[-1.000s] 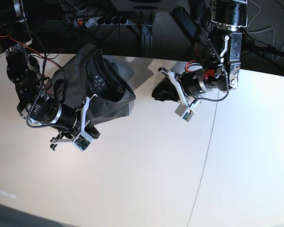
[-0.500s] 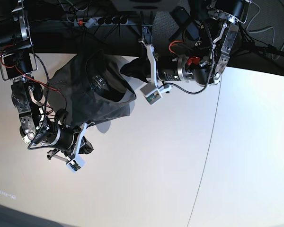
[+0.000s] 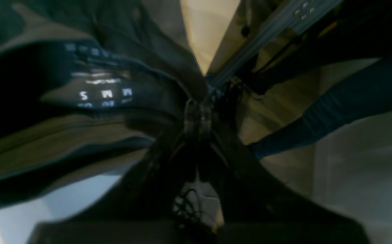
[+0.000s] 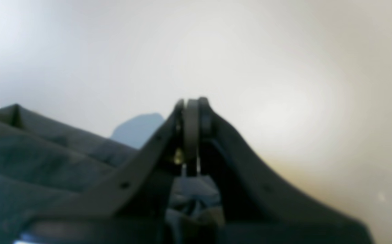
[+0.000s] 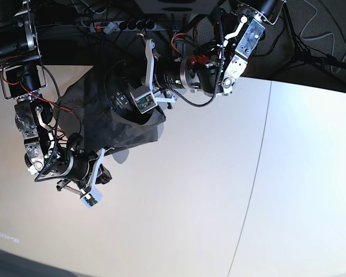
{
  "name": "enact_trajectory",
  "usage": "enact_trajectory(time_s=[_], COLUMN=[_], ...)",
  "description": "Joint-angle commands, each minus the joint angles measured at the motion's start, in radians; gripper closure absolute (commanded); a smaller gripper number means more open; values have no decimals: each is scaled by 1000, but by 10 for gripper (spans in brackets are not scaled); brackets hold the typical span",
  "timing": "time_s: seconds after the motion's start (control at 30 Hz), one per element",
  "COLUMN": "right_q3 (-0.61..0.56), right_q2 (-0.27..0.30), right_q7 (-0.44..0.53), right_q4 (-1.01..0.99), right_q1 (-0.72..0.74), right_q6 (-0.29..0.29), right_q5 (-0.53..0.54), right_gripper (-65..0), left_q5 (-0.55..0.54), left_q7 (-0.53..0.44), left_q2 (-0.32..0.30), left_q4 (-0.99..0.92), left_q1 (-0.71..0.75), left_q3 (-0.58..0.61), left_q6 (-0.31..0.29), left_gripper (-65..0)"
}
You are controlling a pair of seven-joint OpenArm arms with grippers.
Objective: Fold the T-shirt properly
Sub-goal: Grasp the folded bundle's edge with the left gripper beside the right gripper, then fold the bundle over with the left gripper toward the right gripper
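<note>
The dark grey-olive T-shirt (image 5: 127,124) lies bunched at the table's far left, its collar opening up. In the left wrist view its white neck label (image 3: 103,93) shows left of the fingertips. My left gripper (image 5: 130,81) reaches across over the shirt's top and is shut and empty. My right gripper (image 5: 105,172) sits low at the shirt's near edge. It is shut with nothing between its tips (image 4: 191,112). The shirt (image 4: 47,162) lies to its left in that view.
The pale table (image 5: 219,190) has a thin seam line (image 5: 256,173) running front to back. A power strip (image 5: 124,24) and cables lie behind the table's far edge. Red and black wires hang along the right arm (image 5: 40,109).
My left gripper has swung left from the table's middle to over the shirt's collar. The right arm dropped lower and now holds still.
</note>
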Motion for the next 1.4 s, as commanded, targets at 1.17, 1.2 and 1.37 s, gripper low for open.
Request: enact_trajectory(time_s=[1.17,1.2,1.37], right_q3=[84,98,161], right_q2=[216,216,216], right_q7=[-157,-158,-174], right_q4=[55,69,172], right_q1=[-229,-246,-335], right_q6=[37,37,37], right_q5=[261,261,264], right_gripper=[0,0,0], left_q5=[180,191,222], left_q7=[-248,-253,-278], left_q2=[13,16,28], left_q4=[-510,-515,-523], left_q1=[-488,-489,-489], left_q3=[1,1,1], left_q6=[-3,-3,-3], left_gripper=[0,0,0])
